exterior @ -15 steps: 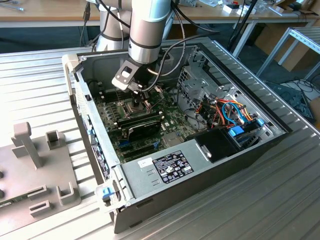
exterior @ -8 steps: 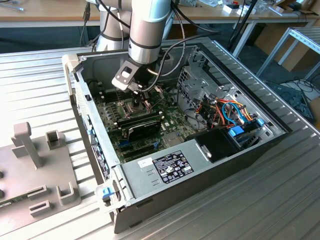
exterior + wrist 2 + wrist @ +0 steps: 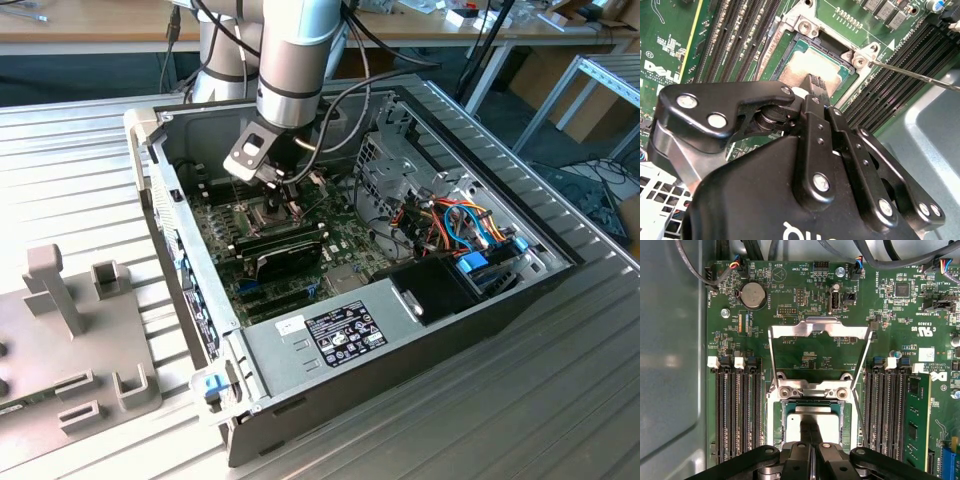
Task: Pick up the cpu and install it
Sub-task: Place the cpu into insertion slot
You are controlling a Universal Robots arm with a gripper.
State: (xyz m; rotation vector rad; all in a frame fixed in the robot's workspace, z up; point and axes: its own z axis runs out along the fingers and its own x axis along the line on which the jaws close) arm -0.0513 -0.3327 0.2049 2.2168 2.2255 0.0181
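- Gripper (image 3: 815, 84) body fills the near part of both wrist views and hides the near edge of the socket and part of the cpu (image 3: 799, 65).
- Claw clenched: the two fingers lie together with no gap between them, holding nothing. Tips sit at the middle of the cpu's top; cannot tell whether they press it or hang just above.
- Cpu (image 3: 831, 424) lies flat inside the socket. Its dull silver top shows on both sides of the fingers; its near edge is hidden under the gripper (image 3: 810, 429).
- Socket frame (image 3: 820, 329) is swung open and lies beyond the cpu. The thin lever rod (image 3: 920, 76) is free beside the socket.
- Rows of memory slots (image 3: 740, 410) flank the socket. A green memory module (image 3: 917, 415) stands beyond the slots on one side, cut by the picture's edge.
- Coin battery (image 3: 752, 294) lies farther off on the motherboard (image 3: 890, 340); cables run along its far edge.
- In the exterior view the arm (image 3: 295, 60) comes down steeply into the open case (image 3: 400, 365), wrist bent, with the gripper (image 3: 285, 195) low over the board. The socket and chip are too small to make out there.
- A black module (image 3: 275, 255) lies just nearer the camera than the gripper, with a power supply (image 3: 330, 335) nearer again.
- Grey fixtures (image 3: 70, 320) sit on the ribbed table (image 3: 560, 400) at the exterior view's left.
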